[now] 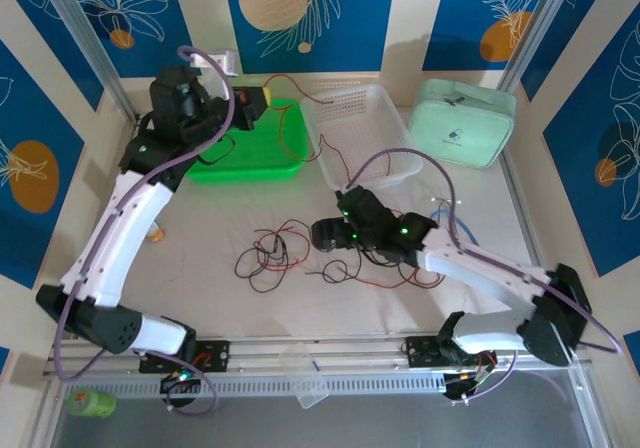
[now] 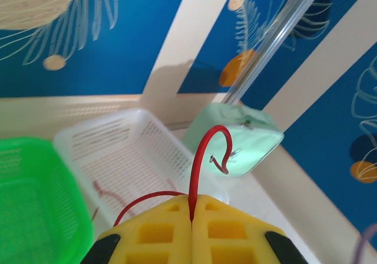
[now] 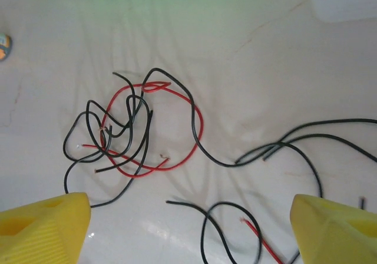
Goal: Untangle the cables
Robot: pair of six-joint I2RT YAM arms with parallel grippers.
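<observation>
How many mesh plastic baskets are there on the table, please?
2. The green basket sits at the far side, left of centre. The white basket sits just to its right, between it and the mint case. Nothing suggests another one is hidden.

arms (image 1: 125,223): white links, black joints | lilac cables (image 1: 400,151) | yellow gripper fingers (image 2: 153,234)

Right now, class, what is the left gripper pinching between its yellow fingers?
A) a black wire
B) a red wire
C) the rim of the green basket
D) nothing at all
B: in the left wrist view, a red wire rises from the seam of the shut left gripper and curls over at the top.
</observation>
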